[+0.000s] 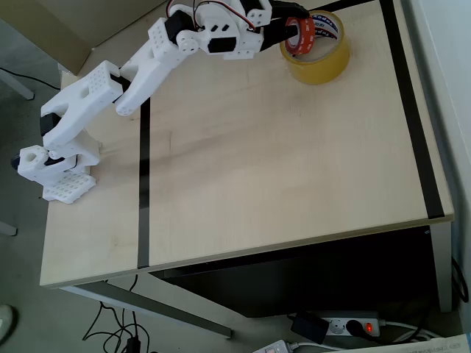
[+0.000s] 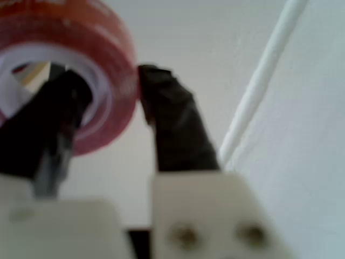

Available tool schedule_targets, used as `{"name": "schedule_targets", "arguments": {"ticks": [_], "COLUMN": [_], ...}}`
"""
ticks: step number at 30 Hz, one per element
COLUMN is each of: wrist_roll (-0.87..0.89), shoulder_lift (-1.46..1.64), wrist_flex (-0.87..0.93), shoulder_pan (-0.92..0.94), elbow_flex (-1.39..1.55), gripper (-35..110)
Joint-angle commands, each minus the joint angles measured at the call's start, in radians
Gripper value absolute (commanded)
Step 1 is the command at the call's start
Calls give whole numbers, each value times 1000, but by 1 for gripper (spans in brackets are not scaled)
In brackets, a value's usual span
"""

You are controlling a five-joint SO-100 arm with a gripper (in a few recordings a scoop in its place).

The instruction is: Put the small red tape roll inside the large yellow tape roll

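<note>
Looking down from the overhead view, you have a white, 3D-printed robot arm (image 1: 147, 66) bolted near the left edge of a pale wooden table (image 1: 280, 169), reaching up and to the right toward the table's far corner. Two strips of black tape (image 1: 143, 184) run across the tabletop, one near each side. At the arm's tip, the dark two-finger gripper (image 1: 294, 33) is clamped on the small ring of glossy red tape with a white core (image 1: 296, 37). That red roll is held on edge, above the left rim of the wide, translucent yellowish packing tape roll (image 1: 318, 51), which lies flat on the table with its opening facing up and red and blue print on its white inner core. Whether the red roll touches the yellow one cannot be told.

In your wrist view, the black fingers (image 2: 175, 124) grip the red roll's (image 2: 102, 81) wall, one finger inside the white core, the other pressed against the outside. The background is blurred and pale. A power strip (image 1: 353, 323) with a lit switch lies on the floor below the table
</note>
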Motion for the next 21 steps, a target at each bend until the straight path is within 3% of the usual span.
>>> {"name": "schedule_targets", "arguments": {"ticks": [1,13,17,21], "wrist_roll": [-9,-9,-9,-2], "shoulder_lift": [69,81,161,241], "wrist_flex": [-32,112,261,485], "shoulder_pan": [-28,-25,-5,54], "elbow_flex": [-41,-77,-78,-78], "gripper": [9,15,2,0]}}
